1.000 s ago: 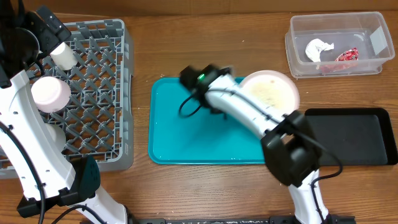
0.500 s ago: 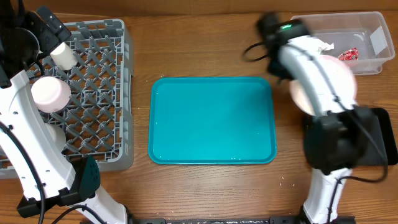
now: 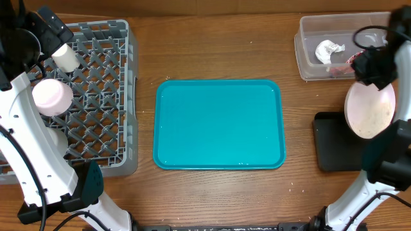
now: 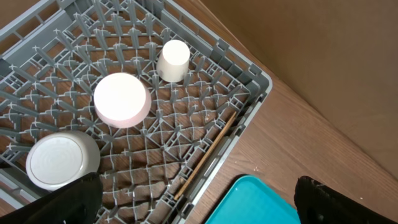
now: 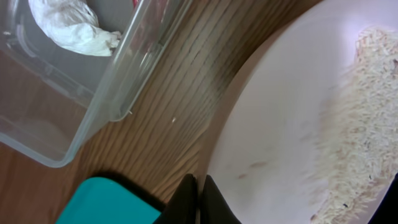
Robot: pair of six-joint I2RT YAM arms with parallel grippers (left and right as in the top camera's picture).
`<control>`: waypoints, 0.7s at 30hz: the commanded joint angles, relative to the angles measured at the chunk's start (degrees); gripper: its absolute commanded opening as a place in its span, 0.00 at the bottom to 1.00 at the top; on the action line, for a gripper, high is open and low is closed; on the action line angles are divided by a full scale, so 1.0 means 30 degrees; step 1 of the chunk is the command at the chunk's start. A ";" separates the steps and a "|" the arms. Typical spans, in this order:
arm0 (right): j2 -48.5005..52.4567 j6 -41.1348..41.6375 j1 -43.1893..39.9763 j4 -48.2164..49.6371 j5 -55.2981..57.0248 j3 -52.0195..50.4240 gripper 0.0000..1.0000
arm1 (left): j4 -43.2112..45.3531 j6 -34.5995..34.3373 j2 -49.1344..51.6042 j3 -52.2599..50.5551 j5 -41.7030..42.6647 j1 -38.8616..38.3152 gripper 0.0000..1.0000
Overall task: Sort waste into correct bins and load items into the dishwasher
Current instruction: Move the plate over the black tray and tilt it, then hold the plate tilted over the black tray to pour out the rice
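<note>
My right gripper [image 3: 370, 69] is shut on the rim of a pink plate [image 3: 371, 112] and holds it tilted over the black tray [image 3: 337, 151]. Rice grains [image 5: 364, 118] cling to the plate [image 5: 280, 143], with the fingers [image 5: 199, 194] pinching its edge. My left gripper [image 3: 52, 25] hangs open and empty over the grey dish rack [image 3: 122, 96]. In the left wrist view [image 4: 199, 202] the rack [image 4: 249, 74] holds a white cup [image 4: 173, 60], a pink cup [image 4: 122, 99], a white bowl [image 4: 62, 160] and a chopstick [image 4: 205, 155].
A teal tray [image 3: 218, 125] lies bare in the middle of the table. A clear bin [image 3: 308, 48] at the back right holds a crumpled white tissue [image 3: 329, 50] and a red wrapper [image 3: 359, 56].
My right arm has swung the pink plate from the tray's back right corner across to the right, over the black tray. The left arm has not moved.
</note>
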 commanded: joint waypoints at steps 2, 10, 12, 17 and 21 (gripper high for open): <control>-0.0641 -0.0517 -0.1362 -0.0321 -0.3198 0.0488 0.04 | 0.0029 0.0022 0.0015 0.0036 -0.0051 -0.0007 1.00; -0.0634 -0.0648 -0.3162 -0.0852 -0.5610 0.0488 0.04 | 0.0029 0.0022 0.0015 0.0036 -0.0051 0.0000 1.00; -0.0634 -0.1333 -0.3592 -0.0896 -0.6652 0.0488 0.04 | 0.0029 0.0022 0.0015 0.0036 -0.0051 0.0000 1.00; -0.0612 -0.3024 -0.5027 -0.1362 -0.9828 0.0488 0.04 | 0.0029 0.0022 0.0015 0.0036 -0.0051 0.0000 1.00; -0.0612 -0.3031 -0.6113 -0.1843 -1.0010 0.0481 0.04 | 0.0029 0.0022 0.0015 0.0036 -0.0051 0.0000 1.00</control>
